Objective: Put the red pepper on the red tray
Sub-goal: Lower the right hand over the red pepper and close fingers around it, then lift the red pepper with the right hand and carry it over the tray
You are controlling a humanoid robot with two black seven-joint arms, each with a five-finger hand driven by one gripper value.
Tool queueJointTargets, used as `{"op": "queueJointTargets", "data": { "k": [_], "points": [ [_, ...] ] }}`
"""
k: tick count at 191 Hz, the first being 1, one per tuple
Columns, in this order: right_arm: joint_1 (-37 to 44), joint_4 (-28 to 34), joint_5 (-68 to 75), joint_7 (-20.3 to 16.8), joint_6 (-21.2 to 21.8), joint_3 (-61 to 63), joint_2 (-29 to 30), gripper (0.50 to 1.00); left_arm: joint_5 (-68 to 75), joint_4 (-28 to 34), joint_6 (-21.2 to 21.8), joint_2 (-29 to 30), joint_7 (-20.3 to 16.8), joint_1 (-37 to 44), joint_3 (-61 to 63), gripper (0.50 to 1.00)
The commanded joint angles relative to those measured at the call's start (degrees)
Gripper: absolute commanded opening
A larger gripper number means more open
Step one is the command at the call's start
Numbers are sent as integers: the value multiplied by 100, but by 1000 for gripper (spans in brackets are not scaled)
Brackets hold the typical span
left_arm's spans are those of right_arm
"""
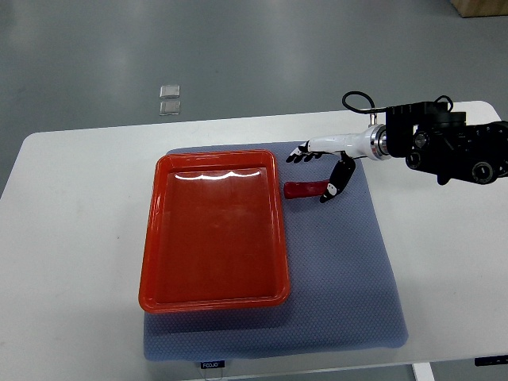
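- The right hand [321,171] came in from the right edge and hung over the far right part of the grey mat [341,270], just past the tray's corner.
- Its fingers [300,155] were spread out, with 1 digit, probably the thumb, reaching down at the stem end of the red pepper [303,190]. It looked like it was at or touching the pepper, but nothing was wrapped around it, so I'd call the hand open and holding nothing.
- The pepper lay flat on the mat just beside the right rim of the red tray [151,238], near its far corner, not on it.
- The tray had nothing in it.
- The left arm didn't show anywhere.
- My read: this was the reach-and-grasp step, with the placing not yet done.
- The next move would call for closing the fingers around the pepper, lifting it clear of the rim, carrying it a short way left and releasing over the tray floor.
- It's a small, low target, so a slipped pinch seemed possible.
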Motion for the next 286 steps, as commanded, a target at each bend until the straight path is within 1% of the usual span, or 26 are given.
{"op": "queueJointTargets", "data": {
  "k": [1,43,80,106,141,158,163,171,176,177,178,179,180,181,182,183,184,189,190,193,198,209,215,242,260,286],
  "points": [
    [-36,-147,3,-13,-132,-98,178,885,0,-8,1,0,0,0,-1,1000],
    [-299,-358,-6,-180,-334,-98,363,830,-9,1,1,0,0,0,-18,1000],
    [-396,-446,-6,-277,-395,-107,433,819,0,1,1,0,0,0,-18,1000],
    [-414,-587,11,-418,-395,-98,521,809,0,-8,1,0,0,0,-18,1000],
    [-449,-631,3,-479,-387,-107,538,793,-9,18,1,0,0,0,-27,1000],
    [-458,-631,-6,-488,-378,-107,538,752,-9,27,1,0,0,0,-27,1000],
    [-458,-640,-6,-488,-387,-116,538,729,-9,27,1,0,0,0,-27,1000],
    [-458,-631,-6,-479,-395,-116,538,711,-9,27,1,0,0,0,-27,1000],
    [-458,-631,-6,-488,-387,-116,538,676,-9,27,1,0,0,0,-27,1000],
    [-458,-631,-6,-488,-387,-116,538,676,-9,27,1,0,0,0,-27,1000],
    [-458,-631,-6,-488,-387,-116,538,662,-9,27,1,0,0,0,-27,1000],
    [-458,-631,-6,-488,-387,-116,538,662,-9,27,1,0,0,0,-27,1000],
    [-458,-631,-15,-488,-387,-116,538,644,-9,18,1,0,0,9,-27,1000],
    [-458,-631,-15,-488,-387,-116,538,643,-9,18,1,0,0,9,-27,1000],
    [-458,-640,-15,-488,-387,-116,538,629,-9,18,1,0,0,0,-27,1000],
    [-458,-640,-15,-488,-387,-116,538,629,-9,18,1,0,0,0,-27,1000],
    [-458,-640,-15,-488,-387,-125,538,613,-9,18,1,0,0,0,-27,1000],
    [-458,-631,-15,-488,-387,-142,538,588,-9,18,1,0,0,0,-27,1000],
    [-458,-631,-15,-479,-395,-160,538,576,-9,18,1,0,0,0,-27,1000],
    [-458,-631,-24,-488,-395,-169,538,568,-9,18,1,0,0,9,-27,1000],
    [-449,-631,-24,-479,-395,-204,530,539,0,18,1,0,0,0,-27,1000],
    [-449,-631,-24,-479,-395,-221,530,509,-9,18,1,0,0,0,-27,1000],
    [-449,-631,-41,-479,-395,-221,521,500,-9,27,1,0,0,9,-27,1000],
    [-405,-622,-94,-479,-378,-221,424,500,0,54,1,0,0,9,-27,1000],
    [-335,-587,-85,-479,-325,-177,213,500,-9,62,1,0,0,9,-27,1000],
    [157,-385,-50,-479,-176,-133,-103,500,-9,54,1,0,0,9,-27,1000]
  ]
}}
